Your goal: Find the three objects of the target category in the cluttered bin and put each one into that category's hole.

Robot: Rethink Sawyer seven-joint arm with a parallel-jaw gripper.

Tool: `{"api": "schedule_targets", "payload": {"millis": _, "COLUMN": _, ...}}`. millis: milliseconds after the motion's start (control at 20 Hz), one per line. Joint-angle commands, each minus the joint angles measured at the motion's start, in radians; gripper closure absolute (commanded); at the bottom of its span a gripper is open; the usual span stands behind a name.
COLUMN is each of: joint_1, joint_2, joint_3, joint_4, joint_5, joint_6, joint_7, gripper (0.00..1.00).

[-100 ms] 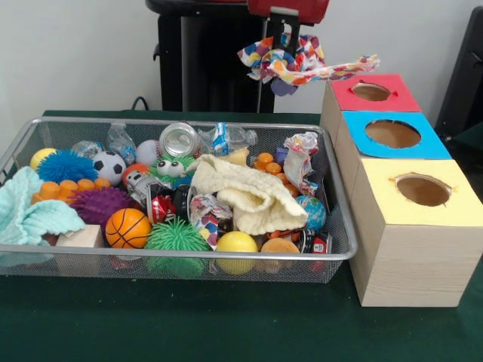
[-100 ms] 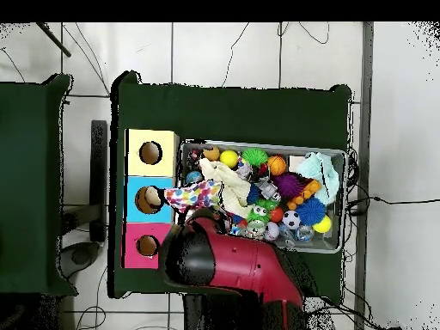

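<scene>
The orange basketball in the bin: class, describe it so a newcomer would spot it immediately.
Start at the wire mesh bin on the green table, and go to its front rail. The basketball sits just behind that rail, between a pale wooden block and a green spiky ball. It alone is smooth orange with black seam lines; the purple spiky ball behind it has bristles.

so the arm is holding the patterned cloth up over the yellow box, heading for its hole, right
Not quite. The gripper holds the patterned cloth up, but not over the yellow box. In the overhead view the cloth hangs at the blue box, the middle one. Red or blue target: cannot tell.
</scene>
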Motion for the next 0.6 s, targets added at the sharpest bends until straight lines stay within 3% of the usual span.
{"api": "schedule_targets", "payload": {"millis": 50, "joint_1": 0.049, "joint_2": 0.005, "joint_3": 0.022, "joint_4": 0.064, "joint_5": 0.071, "joint_6": -0.034, "joint_7": 0.247, "gripper": 1.00}}
{"api": "schedule_targets", "payload": {"millis": 250, "joint_1": 0.111, "joint_2": 0.033, "joint_3": -0.021, "joint_4": 0.046, "joint_5": 0.092, "joint_6": -0.058, "joint_7": 0.288, "gripper": 1.00}}
{"api": "schedule_targets", "payload": {"millis": 600, "joint_1": 0.148, "joint_2": 0.070, "joint_3": -0.038, "joint_4": 0.026, "joint_5": 0.135, "joint_6": -0.067, "joint_7": 0.290, "gripper": 1.00}}
